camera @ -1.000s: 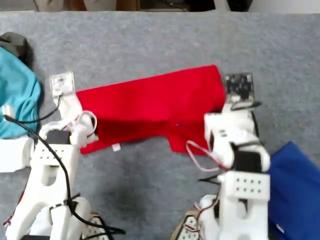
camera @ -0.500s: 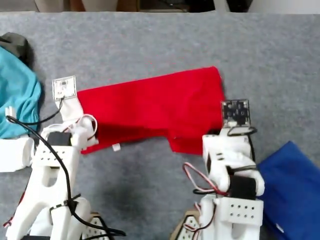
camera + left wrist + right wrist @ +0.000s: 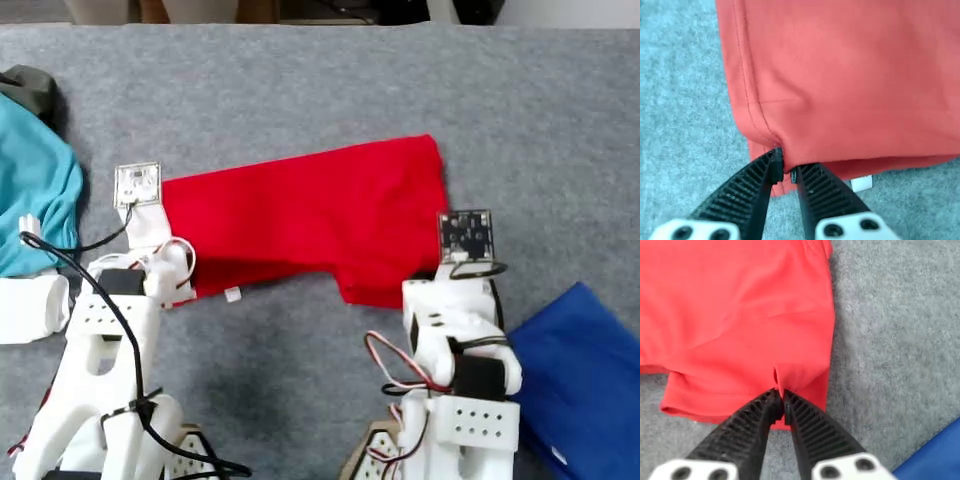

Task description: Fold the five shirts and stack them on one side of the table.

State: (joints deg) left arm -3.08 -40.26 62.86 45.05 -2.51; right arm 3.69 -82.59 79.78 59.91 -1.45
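Red shirt mid-fold, pinched at both ends.

High view: the red shirt (image 3: 310, 215) lies as a long band mid-desk (image 3: 300, 80), a teal shirt (image 3: 35, 195) bunched at the left edge and a blue shirt (image 3: 590, 385) at the near right corner; no stack seems begun, so most work remains. Left wrist view: left jaws pinch a hem corner. Right wrist view: right jaws pinch the opposite end's hem.

Three shirts were in sight: one red shirt (image 3: 310, 215), one teal shirt (image 3: 35, 195) and one blue shirt (image 3: 585, 380). A fourth piece, one dark garment (image 3: 30, 88), could not be told as a shirt or not. There were two arms, the left arm (image 3: 100, 350) and the right arm (image 3: 460, 350), and two grippers, the left gripper (image 3: 785, 172) and the right gripper (image 3: 780, 402). Two white tags, one white object and one grey table (image 3: 350, 80) made up the rest.
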